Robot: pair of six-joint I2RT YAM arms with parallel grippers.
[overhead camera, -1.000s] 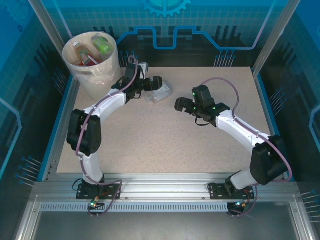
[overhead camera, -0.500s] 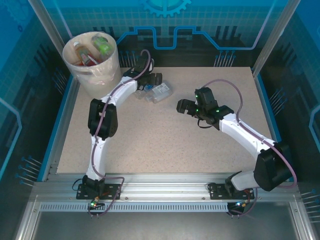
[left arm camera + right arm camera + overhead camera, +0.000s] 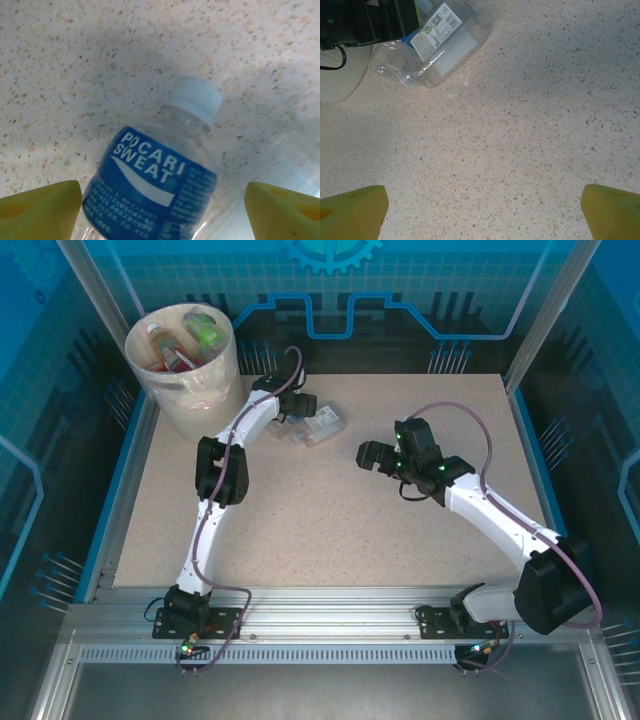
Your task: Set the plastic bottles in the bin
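Top view with both wrist views: late stage of clearing plastic bottles into the bin [image 3: 205, 392]. The bin stands at the far left corner of the table [image 3: 330, 530], and several bottles [image 3: 200, 332] already lie inside it, among them one with a green label and one orange. Two bottles are left on the table, side by side and just right of the bin: a blue-labelled bottle [image 3: 152, 185] with a white cap [image 3: 196, 98], lying on its side, and a clear white-labelled bottle [image 3: 440, 42], also on its side. By this count the task is judged mostly done, with two transfers outstanding.

The left end effector [image 3: 297, 408] hangs low over the blue-labelled bottle. In the left wrist view its yellow fingertips [image 3: 42, 207] stand wide apart, one on each side of the bottle's body, so the bottle lies between spread jaws and is not gripped. Whether either pad touches the plastic cannot be told.

The right end effector [image 3: 368, 455] hovers over bare table, well to the right of the two bottles. Its fingertips [image 3: 352, 206] are likewise fully spread, holding nothing and touching nothing. The white-labelled bottle lies ahead of it, next to the black body of the left end effector.
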